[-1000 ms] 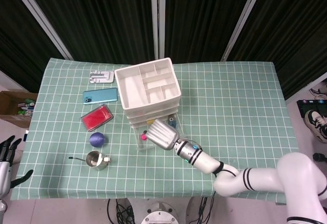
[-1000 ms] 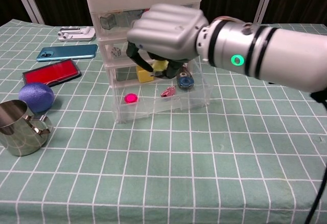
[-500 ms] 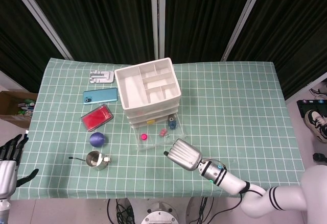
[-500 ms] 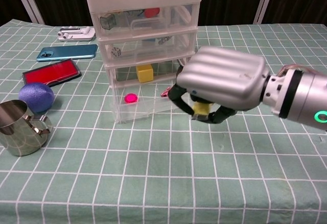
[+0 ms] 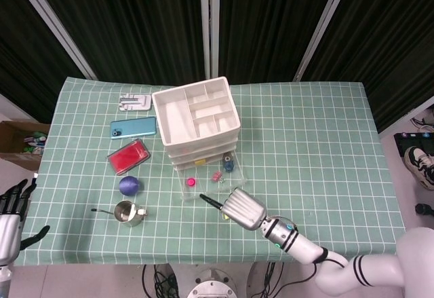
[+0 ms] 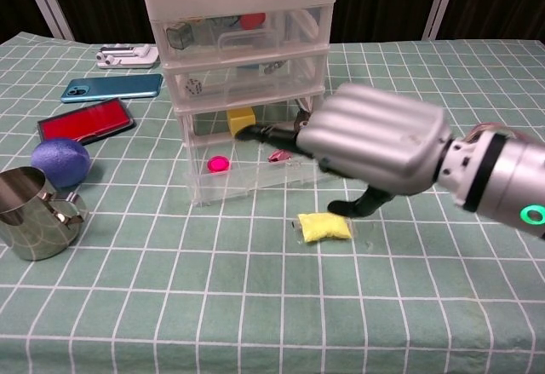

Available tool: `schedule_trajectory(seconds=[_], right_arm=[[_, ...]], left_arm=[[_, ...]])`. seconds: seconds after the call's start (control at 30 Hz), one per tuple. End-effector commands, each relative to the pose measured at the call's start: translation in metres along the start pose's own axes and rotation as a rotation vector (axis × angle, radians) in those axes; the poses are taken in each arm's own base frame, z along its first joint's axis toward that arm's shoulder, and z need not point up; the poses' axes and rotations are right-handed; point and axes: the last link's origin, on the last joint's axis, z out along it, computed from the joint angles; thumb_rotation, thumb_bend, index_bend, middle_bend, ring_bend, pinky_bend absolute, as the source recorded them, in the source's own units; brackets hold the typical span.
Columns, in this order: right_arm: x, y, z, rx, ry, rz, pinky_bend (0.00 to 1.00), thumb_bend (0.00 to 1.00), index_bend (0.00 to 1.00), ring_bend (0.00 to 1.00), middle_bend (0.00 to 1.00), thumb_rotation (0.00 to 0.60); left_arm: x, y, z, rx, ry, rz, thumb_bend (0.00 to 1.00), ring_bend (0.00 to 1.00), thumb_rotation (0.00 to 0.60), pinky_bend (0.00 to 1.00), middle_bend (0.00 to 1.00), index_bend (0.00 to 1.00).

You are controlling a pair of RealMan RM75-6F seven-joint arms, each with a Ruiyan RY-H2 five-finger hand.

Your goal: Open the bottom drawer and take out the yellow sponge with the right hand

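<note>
Small yellow sponge [image 6: 324,227]: on the green-checked counter [image 6: 255,306], before the open clear plastic bottom drawer [image 6: 255,178] (chest view only; the head view hides it). Right hand [image 6: 375,140]: above it, fingers [image 6: 272,134] apart, empty. Left hand [image 5: 8,206]: head view only, fingers spread.

On the green checked bench [image 5: 319,142], left of the drawers: white earbud case [image 5: 134,101] at the back, teal phone [image 5: 133,128] just in front, red flat case [image 5: 128,157] nearer still, then purple ball [image 6: 60,163] and steel cup [image 6: 34,213] near the front edge. Cardboard box [image 5: 18,144] on the floor at far left. Dark curtains [image 5: 135,20] behind.
</note>
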Motion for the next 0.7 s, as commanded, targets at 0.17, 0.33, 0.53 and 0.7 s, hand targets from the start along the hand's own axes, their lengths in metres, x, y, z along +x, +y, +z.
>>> schedule_trajectory(seconds=[0.17, 0.33, 0.53, 0.7], right_arm=[[0.029, 0.076, -0.092, -0.384, 0.090, 0.084, 0.86, 0.15, 0.00, 0.60, 0.60, 0.600], [0.033, 0.102, -0.154, -0.561, 0.072, 0.161, 0.25, 0.15, 0.00, 0.11, 0.25, 0.600], [0.029, 0.105, -0.223, -0.709, 0.050, 0.237, 0.00, 0.15, 0.00, 0.00, 0.02, 0.600], [0.029, 0.102, -0.249, -0.767, 0.073, 0.262, 0.00, 0.15, 0.00, 0.00, 0.00, 0.600]], left_arm=[[-0.001, -0.002, 0.005, -0.001, 0.000, 0.014, 0.00, 0.11, 0.600, 0.19, 0.08, 0.14], [-0.001, -0.001, 0.008, -0.011, 0.002, 0.030, 0.00, 0.11, 0.600, 0.19, 0.08, 0.14], [-0.005, 0.003, 0.009, -0.023, -0.022, 0.046, 0.00, 0.11, 0.600, 0.19, 0.08, 0.14], [-0.007, 0.007, 0.010, -0.034, -0.034, 0.061, 0.00, 0.11, 0.600, 0.19, 0.08, 0.14]])
